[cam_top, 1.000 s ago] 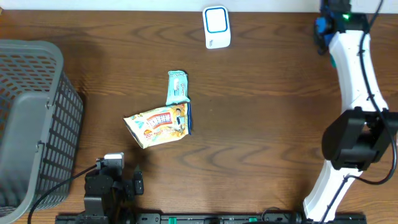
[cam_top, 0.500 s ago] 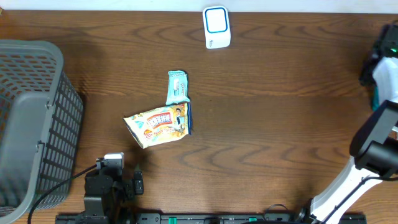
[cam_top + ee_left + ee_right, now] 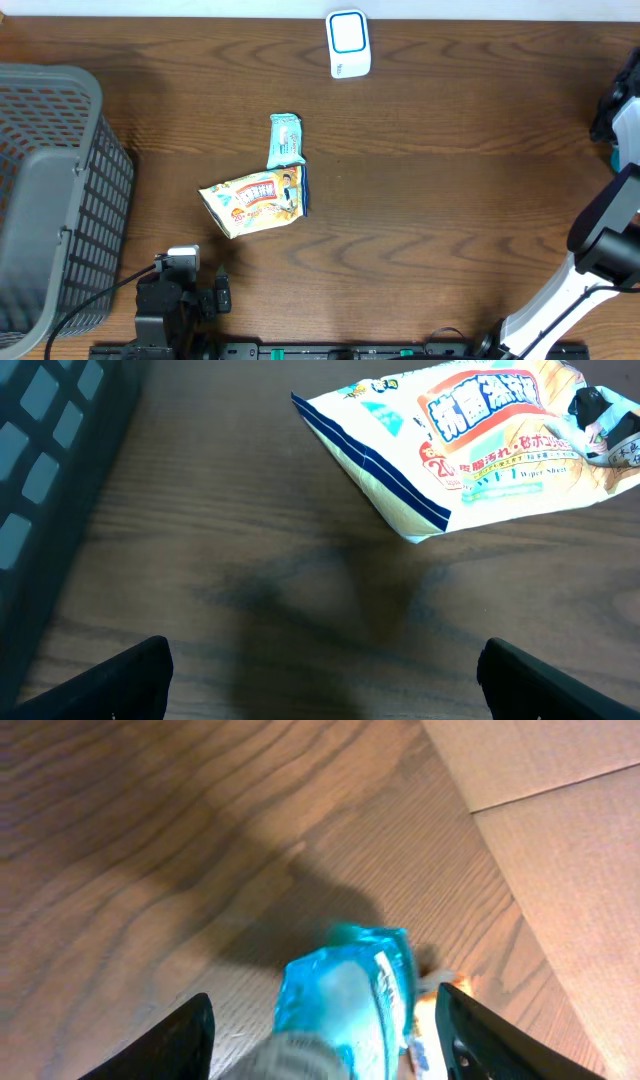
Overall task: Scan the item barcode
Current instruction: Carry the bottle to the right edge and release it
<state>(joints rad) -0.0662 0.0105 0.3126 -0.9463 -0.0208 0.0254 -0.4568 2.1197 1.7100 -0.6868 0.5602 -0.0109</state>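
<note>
left jaws (image 3: 325,650): wide open, empty | wipes pack (image 3: 470,440): ahead, rightward, long axis along the gap | left arm nearer | right jaws (image 3: 322,1000): apart, blue pack (image 3: 345,990) between, ungripped

The overhead camera looks straight down on the wooden table (image 3: 450,200) from high up, taking in the grey basket (image 3: 50,200) at the left and the yellow wipes pack (image 3: 255,202) mid-table. The left wrist camera sits low and close, facing that pack (image 3: 480,440), with the basket (image 3: 50,460) at its left edge (overhead shares both). The right wrist camera points down, near a blurred blue packet (image 3: 345,1000) and cardboard (image 3: 560,840).
</note>
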